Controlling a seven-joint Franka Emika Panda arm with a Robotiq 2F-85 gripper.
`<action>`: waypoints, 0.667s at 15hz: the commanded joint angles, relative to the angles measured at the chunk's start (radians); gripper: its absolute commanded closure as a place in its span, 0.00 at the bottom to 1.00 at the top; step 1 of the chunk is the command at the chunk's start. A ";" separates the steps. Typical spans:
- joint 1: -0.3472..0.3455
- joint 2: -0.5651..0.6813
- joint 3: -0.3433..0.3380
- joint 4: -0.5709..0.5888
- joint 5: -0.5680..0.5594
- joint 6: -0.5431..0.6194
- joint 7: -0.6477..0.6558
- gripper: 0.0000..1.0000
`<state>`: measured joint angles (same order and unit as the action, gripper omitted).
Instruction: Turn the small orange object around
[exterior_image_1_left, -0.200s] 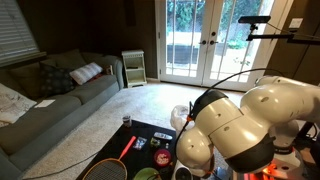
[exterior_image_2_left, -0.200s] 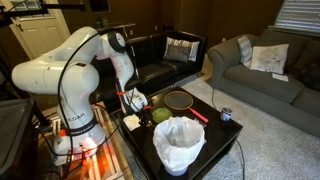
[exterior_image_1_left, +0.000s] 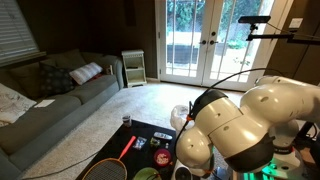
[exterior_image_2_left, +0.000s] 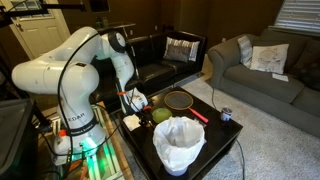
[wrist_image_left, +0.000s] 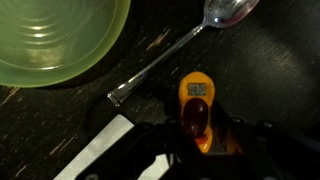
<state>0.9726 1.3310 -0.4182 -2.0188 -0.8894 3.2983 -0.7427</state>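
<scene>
Orange plastic marks the small orange object (wrist_image_left: 197, 95), which lies on the dark table (wrist_image_left: 270, 70) in the middle of the wrist view. It has a pale grey window near its upper end and a dark red oval patch lower down. The gripper (wrist_image_left: 200, 128) comes in from the bottom edge of that view with a dark finger on each side of the object's lower end. The jaws straddle it, but the fingers are in shadow and I cannot tell whether they press on it or only stand beside it.

Just above the object a metal spoon (wrist_image_left: 170, 60) lies slantwise, its bowl toward the upper right and its handle tip near the object's upper left. A green bowl (wrist_image_left: 50, 40) fills the upper left corner, apart from the spoon. A white card (wrist_image_left: 95, 155) lies at the lower left, beside the gripper.

In an exterior view the white arm reaches down so that the gripper (exterior_image_2_left: 133, 100) is low over the near end of the black table (exterior_image_2_left: 215, 130), just beside the green bowl (exterior_image_2_left: 160, 115) and the white card (exterior_image_2_left: 131, 121). The orange object is too small to make out there. A white bucket (exterior_image_2_left: 180, 142) stands at the front of the table, a red-handled racket (exterior_image_2_left: 180, 99) lies behind it, and a small can (exterior_image_2_left: 226, 114) stands near the far corner.
</scene>
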 joint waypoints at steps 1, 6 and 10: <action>0.015 0.043 -0.007 0.045 -0.029 0.003 -0.040 0.92; -0.019 0.044 0.014 0.053 -0.024 0.012 -0.038 0.92; -0.154 -0.022 0.116 0.026 -0.052 -0.081 -0.029 0.92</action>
<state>0.9723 1.3310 -0.4180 -2.0188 -0.8893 3.2983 -0.7427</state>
